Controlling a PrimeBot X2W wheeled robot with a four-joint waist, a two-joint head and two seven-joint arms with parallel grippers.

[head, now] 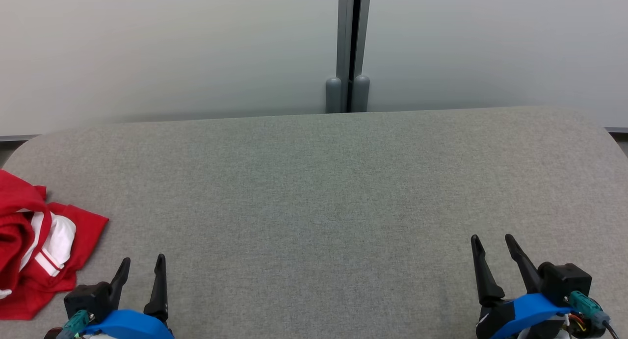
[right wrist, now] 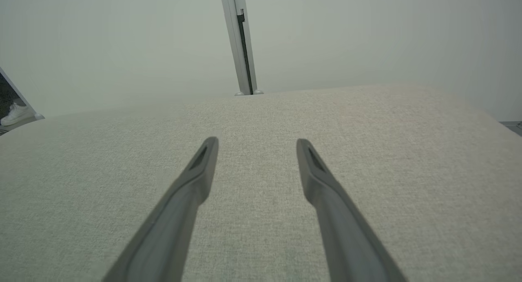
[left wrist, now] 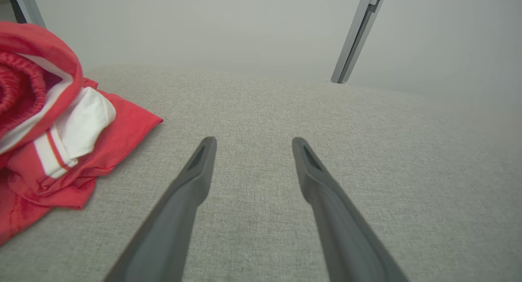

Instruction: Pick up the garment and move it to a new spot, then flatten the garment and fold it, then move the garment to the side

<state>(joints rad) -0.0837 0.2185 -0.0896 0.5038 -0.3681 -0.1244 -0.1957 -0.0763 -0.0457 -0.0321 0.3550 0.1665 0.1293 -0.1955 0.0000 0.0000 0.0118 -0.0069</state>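
A broad grey fabric-covered surface with rounded far corners takes up most of the head view. Its middle and right are bare, which I judge leaves plenty of room to lay cloth out flat. Behind its far edge stand pale wall panels, joined near the centre by a grey upright post.

The garment, red with white panels and thin striped trim, lies crumpled in a loose heap at the near left edge of the surface, partly cut off by the left border of the head view. It is bunched and folded over itself, and the left wrist view shows a gathered hem or waistband, so its full shape cannot be told. Nothing touches it. None of the task looks begun; the pickup comes first.

The left end effector sits at the near left, just beside the heap's right side but apart from it. Its fingers are spread wide and empty, pointing toward the far edge over bare fabric. It is the closer of the two to the garment, so it is the likely one to reach left for a grasp. The right end effector rests at the near right, well apart from the garment, also spread wide with nothing between its fingers — a ready posture that keeps the middle area free.

Smallest of all, at the left edge of the right wrist view, a white shoe stands on the floor beyond the surface's corner.
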